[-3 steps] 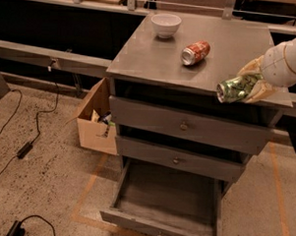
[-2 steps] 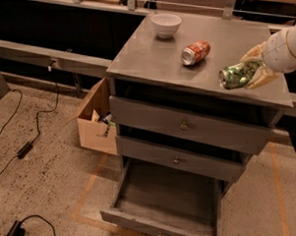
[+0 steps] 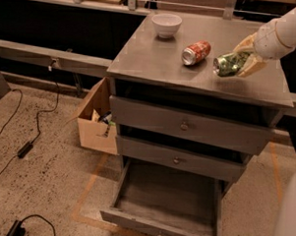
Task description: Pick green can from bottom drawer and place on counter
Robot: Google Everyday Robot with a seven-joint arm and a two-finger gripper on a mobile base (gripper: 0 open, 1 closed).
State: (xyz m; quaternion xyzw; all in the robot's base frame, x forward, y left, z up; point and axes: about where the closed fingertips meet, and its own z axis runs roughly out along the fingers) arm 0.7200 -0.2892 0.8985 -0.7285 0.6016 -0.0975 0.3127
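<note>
Green can [image 3: 228, 64], small, shiny, dark-green mottled metal, lies on its side in the jaws of the cream two-finger gripper [image 3: 240, 62], which close on it from the right. Its silver end faces left. It hangs low over the right part of the flat grey brushed-metal bench [image 3: 150, 56]; it does not touch the surface. Just beside it, to the left, a red-orange soda can [image 3: 196, 52] lies on its side. A white bowl [image 3: 166, 25] stands farther back. Below, the deep grey metal bottom drawer [image 3: 169, 194] is pulled open.
</note>
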